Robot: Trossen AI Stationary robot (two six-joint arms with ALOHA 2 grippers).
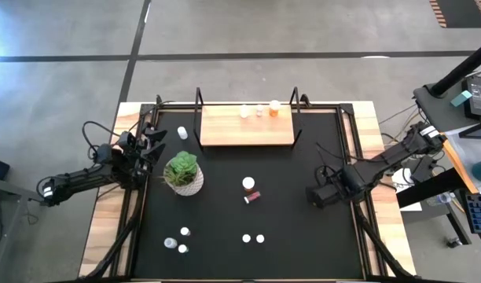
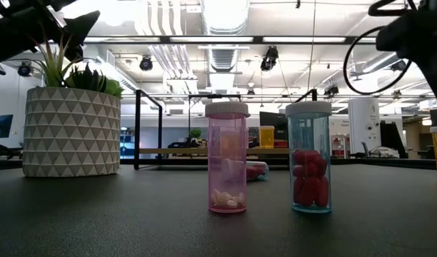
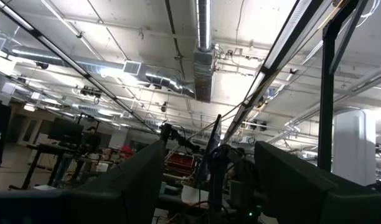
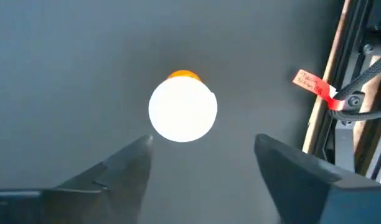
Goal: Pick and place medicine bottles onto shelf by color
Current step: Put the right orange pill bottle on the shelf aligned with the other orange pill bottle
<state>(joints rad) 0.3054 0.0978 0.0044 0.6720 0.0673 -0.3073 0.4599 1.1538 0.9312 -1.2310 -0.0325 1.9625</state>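
The shelf [image 1: 247, 130] stands at the table's far middle with three small bottles [image 1: 259, 110] along its far edge. More white-capped medicine bottles stand about the table: one [image 1: 248, 184] beside a red one lying down [image 1: 252, 196], and two [image 1: 253, 238] near the front. My right gripper [image 4: 203, 165] points down, open, over an orange bottle [image 4: 182, 112] that stands upright on the tabletop just ahead of its fingertips; my arm [image 1: 323, 194] hides that bottle from above. My left gripper [image 3: 209, 180] waits open at the table's left [image 1: 152, 146], tipped upward.
A potted plant [image 1: 183, 173] stands left of centre, close to my left gripper. Several bottles [image 1: 178, 242] cluster at the front left and one [image 1: 182, 133] stands left of the shelf. A black frame rail with a red tag [image 4: 315, 84] runs beside my right gripper.
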